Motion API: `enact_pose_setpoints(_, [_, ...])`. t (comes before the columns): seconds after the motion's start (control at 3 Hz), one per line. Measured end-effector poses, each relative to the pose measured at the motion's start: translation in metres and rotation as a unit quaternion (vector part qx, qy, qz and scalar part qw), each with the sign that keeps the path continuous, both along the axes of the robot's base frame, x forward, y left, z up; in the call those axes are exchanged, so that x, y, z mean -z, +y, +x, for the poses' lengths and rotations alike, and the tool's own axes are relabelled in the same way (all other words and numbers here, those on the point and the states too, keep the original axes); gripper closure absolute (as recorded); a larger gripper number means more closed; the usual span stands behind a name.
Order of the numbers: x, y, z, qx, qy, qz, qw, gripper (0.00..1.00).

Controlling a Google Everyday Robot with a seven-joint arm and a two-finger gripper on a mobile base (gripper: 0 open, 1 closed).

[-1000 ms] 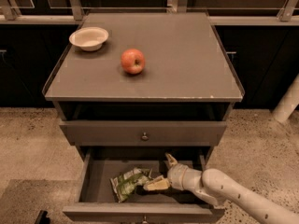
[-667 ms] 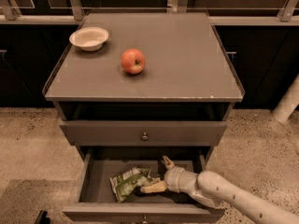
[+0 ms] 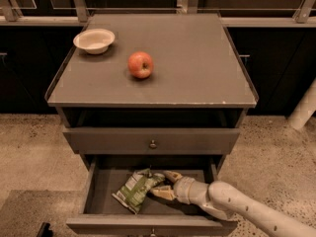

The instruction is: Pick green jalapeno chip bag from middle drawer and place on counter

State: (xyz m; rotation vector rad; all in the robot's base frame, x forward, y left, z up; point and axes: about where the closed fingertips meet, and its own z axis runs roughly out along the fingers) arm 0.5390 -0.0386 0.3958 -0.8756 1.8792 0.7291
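The middle drawer [image 3: 103, 184] was pulled open at the bottom of the frame. The green jalapeno chip bag [image 3: 133, 190] lay flat on the drawer floor, a little left of the middle. It was not on the counter [image 3: 197, 68] yet.

The white arm [image 3: 237, 206] came in from the lower right corner and reached down into the drawer. The gripper [image 3: 165, 184] was at the right end of the bag. Its two fingers were apart, one higher and one lower, and the end of the bag looked to sit between them. I could not tell for sure if they touched the bag.

A second before, the gripper was in about the same spot, with its lower finger already at the right end of the bag. Now the two fingers looked a bit nearer to each other than before. The bag had shifted a little and now lay at a steeper slant.

This means the reach was almost done, and the squeeze looked like the next thing to do. After that, the bag would have to be lifted out of the drawer, past the shut drawer [image 3: 197, 140] above it, and up to the counter.

On the counter in the upper part of the frame, the red apple [image 3: 140, 64] and the little white bowl [image 3: 94, 40] sat in the same spots as before. The right side of the counter looked like a good place for the bag.
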Motion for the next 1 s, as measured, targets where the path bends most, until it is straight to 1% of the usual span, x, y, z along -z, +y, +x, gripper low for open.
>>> enact_pose_setpoints(0.67, [0.0, 0.0001, 0.0, 0.0, 0.0, 0.0, 1.0, 0.84])
enact_pose_setpoints(1.0, [0.0, 0.0001, 0.0, 0.0, 0.0, 0.0, 1.0, 0.79])
